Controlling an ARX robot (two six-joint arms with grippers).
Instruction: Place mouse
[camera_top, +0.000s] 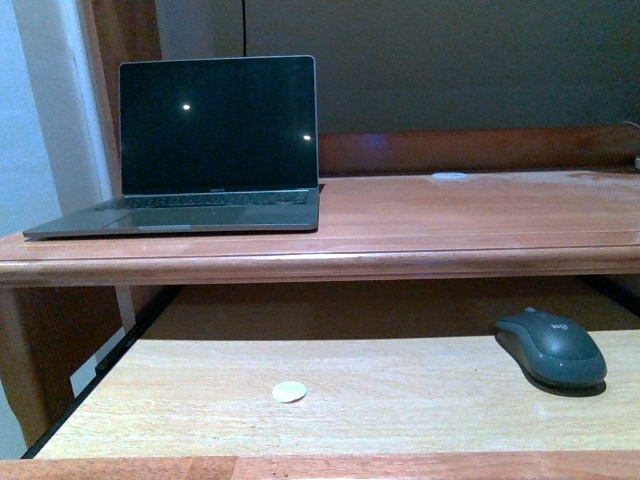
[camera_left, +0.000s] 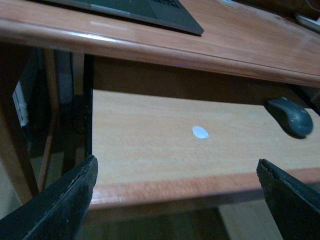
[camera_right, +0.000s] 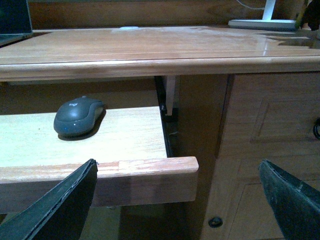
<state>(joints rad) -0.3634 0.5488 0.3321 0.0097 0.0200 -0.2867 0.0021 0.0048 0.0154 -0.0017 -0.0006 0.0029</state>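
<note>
The mouse (camera_top: 551, 347) rests on the pull-out tray (camera_top: 400, 405), ahead of my right gripper (camera_right: 176, 162), off-centre, long axis slanting across its wide jaws. My left gripper (camera_left: 176, 160), equally wide, sits farther off.

The place looks like a home study or small office: a wooden desk (camera_top: 450, 215) carries an open laptop (camera_top: 215, 140), a pull-out shelf (camera_top: 400, 400) under it holds a mouse (camera_top: 552, 347), and probably drawer fronts (camera_right: 265, 112) stand beside it.

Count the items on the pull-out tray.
2: mouse at the tray's right end; white disc left of its middle. Nothing else appears hidden there.
</note>
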